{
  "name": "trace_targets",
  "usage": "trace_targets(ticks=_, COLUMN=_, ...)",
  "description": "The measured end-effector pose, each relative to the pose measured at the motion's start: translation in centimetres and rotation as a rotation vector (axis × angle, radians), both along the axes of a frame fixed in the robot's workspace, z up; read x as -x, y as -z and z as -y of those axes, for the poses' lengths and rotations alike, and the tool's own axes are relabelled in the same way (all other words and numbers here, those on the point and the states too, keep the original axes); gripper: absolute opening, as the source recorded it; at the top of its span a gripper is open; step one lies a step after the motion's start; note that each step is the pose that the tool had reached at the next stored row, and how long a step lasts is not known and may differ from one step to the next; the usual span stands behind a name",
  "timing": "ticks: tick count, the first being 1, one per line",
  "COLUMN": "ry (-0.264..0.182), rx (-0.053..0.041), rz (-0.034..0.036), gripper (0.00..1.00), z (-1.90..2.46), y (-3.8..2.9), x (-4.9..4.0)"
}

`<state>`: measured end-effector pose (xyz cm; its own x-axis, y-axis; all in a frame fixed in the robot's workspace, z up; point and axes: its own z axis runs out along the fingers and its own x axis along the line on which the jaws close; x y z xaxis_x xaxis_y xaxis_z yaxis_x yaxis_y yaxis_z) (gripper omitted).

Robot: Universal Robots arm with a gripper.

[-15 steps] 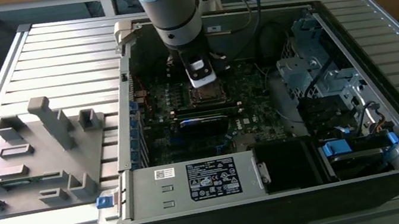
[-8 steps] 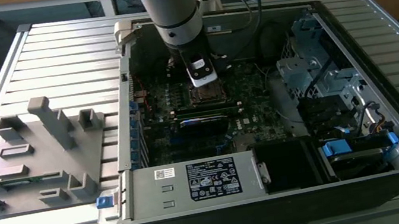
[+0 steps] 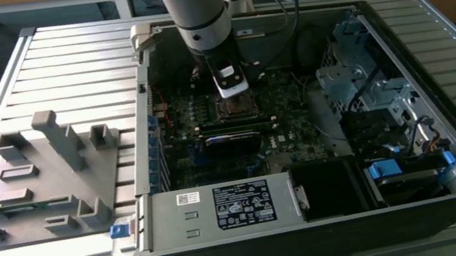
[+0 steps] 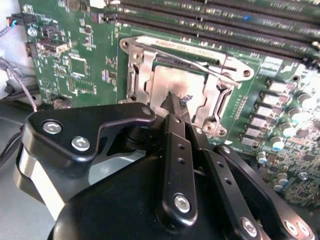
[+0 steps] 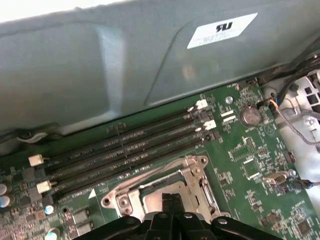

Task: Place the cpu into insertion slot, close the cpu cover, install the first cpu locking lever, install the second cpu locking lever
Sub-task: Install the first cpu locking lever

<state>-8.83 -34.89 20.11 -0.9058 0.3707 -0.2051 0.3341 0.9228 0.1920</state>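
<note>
The gripper [image 4: 172, 106] is hanging directly over the insertion slot [image 4: 175, 87] at the middle of the second wrist view, its fingers pinched together to a narrow tip and holding nothing. The cpu [image 4: 172, 82] is sitting flat in the socket, framed by the lowered cpu cover [image 4: 145, 75], so the tip is probably lining up to work a locking lever [image 4: 200, 62].

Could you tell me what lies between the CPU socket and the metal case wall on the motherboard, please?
In the first wrist view, long black memory slots run side by side between the socket and the grey case wall.
</note>
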Motion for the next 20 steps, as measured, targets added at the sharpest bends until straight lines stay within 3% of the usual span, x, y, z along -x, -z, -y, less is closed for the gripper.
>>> trace_targets(ticks=3, ry=0.0, rx=0.0175, rz=-0.0062, gripper=0.1, z=-0.02, y=0.0, x=-0.09)
trace_targets(ticks=8, ry=0.0, rx=0.0217, rz=-0.0072, gripper=0.1, z=-0.02, y=0.0, x=-0.1)
trace_targets(ticks=9, ry=0.0, rx=0.0217, rz=-0.0133, gripper=0.1, z=-0.03, y=0.02, x=-0.1)
trace_targets(ticks=12, ry=-0.001, rx=0.0217, rz=-0.0632, gripper=0.1, z=-0.02, y=0.07, x=-0.16)
trace_targets(ticks=13, ry=-0.001, rx=0.0217, rz=-0.0661, gripper=0.1, z=-0.02, y=0.07, x=-0.16)
trace_targets(ticks=17, ry=-0.001, rx=0.0218, rz=-0.0664, gripper=0.1, z=-0.02, y=0.04, x=-0.15)
trace_targets(ticks=20, ry=-0.001, rx=0.0216, rz=-0.0663, gripper=0.1, z=-0.02, y=-0.53, x=-0.16)
